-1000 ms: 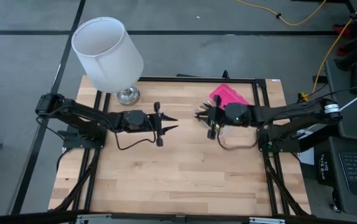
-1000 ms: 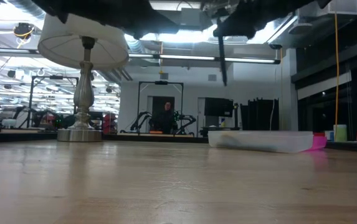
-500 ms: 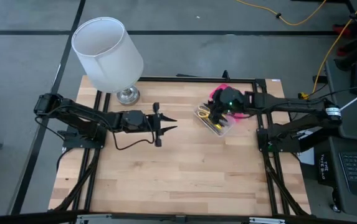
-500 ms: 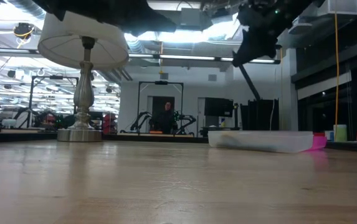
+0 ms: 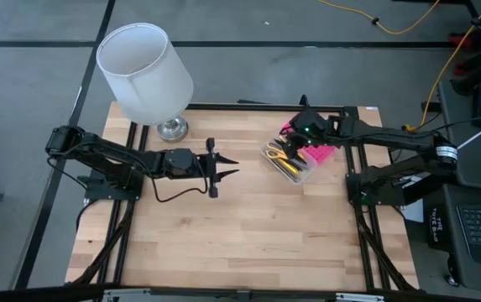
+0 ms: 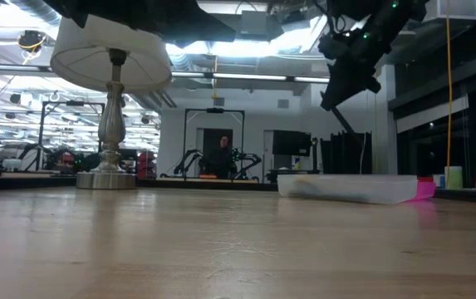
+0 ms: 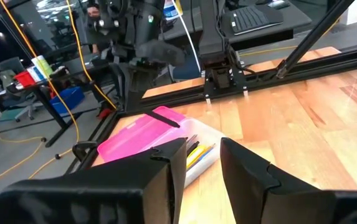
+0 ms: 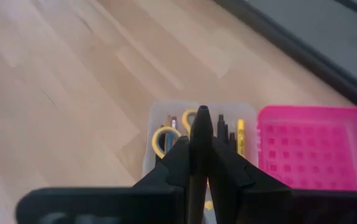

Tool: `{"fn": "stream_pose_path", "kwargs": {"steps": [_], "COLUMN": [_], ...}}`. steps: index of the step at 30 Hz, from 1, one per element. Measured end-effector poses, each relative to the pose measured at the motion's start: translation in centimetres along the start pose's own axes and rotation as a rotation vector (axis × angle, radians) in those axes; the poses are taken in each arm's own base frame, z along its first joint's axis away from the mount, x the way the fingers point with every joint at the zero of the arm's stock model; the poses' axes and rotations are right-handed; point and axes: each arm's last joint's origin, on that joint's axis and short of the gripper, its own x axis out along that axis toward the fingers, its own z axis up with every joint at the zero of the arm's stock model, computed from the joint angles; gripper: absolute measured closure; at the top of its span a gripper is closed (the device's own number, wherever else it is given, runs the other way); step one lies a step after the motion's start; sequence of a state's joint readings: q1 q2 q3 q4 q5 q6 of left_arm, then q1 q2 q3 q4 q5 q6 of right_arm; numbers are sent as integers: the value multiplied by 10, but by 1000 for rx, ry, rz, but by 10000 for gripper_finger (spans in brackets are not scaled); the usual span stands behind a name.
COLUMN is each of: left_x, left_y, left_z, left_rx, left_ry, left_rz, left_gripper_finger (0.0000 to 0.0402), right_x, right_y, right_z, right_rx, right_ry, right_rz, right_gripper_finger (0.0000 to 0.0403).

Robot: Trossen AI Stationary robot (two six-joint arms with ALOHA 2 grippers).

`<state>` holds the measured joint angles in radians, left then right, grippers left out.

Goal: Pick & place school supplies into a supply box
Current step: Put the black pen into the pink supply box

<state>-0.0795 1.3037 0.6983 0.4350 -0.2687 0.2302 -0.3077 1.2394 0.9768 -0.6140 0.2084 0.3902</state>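
The supply box's clear base lies open on the table's far right part, holding yellow-handled scissors and several pens. Its pink lid lies flat beside it on the far side. My right gripper hovers above the base and lid, shut on a black pen. My left gripper waits open near the table's middle, level, pointing toward the box. My right gripper pinches the black pen between its two fingers, and the pen's free end sticks out beyond the fingertips. The fingers slant down from the far right. In the low view the pen hangs slanted below the gripper, clear of the box.
A lamp with a white shade and a metal base stands at the table's far left. A black frame rail runs along the far and right edges. Bare wood fills the near half.
My right gripper, still shut on the pen, has moved from over the clear base toward the table's far edge and has tipped. The pen, which hung upright, now slants. The base and its contents have come into sight from above.
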Motion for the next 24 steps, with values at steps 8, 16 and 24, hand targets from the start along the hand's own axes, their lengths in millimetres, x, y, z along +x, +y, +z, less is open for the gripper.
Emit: {"fn": "stream_pose_path", "kwargs": {"steps": [8, 16, 24], "left_x": [0, 0, 0], "left_y": [0, 0, 0], "left_z": [0, 0, 0], "left_rx": [0, 0, 0], "left_ry": [-1, -1, -2], "left_rz": [0, 0, 0], "left_gripper_finger": [309, 313, 313], "right_x": [34, 69, 92], "right_y": [5, 1, -8], "right_z": [-7, -20, -24], "right_rx": [7, -4, -14], "right_ry": [116, 259, 352], "right_rz": [-48, -157, -146], "right_gripper_finger": [366, 366, 364]}}
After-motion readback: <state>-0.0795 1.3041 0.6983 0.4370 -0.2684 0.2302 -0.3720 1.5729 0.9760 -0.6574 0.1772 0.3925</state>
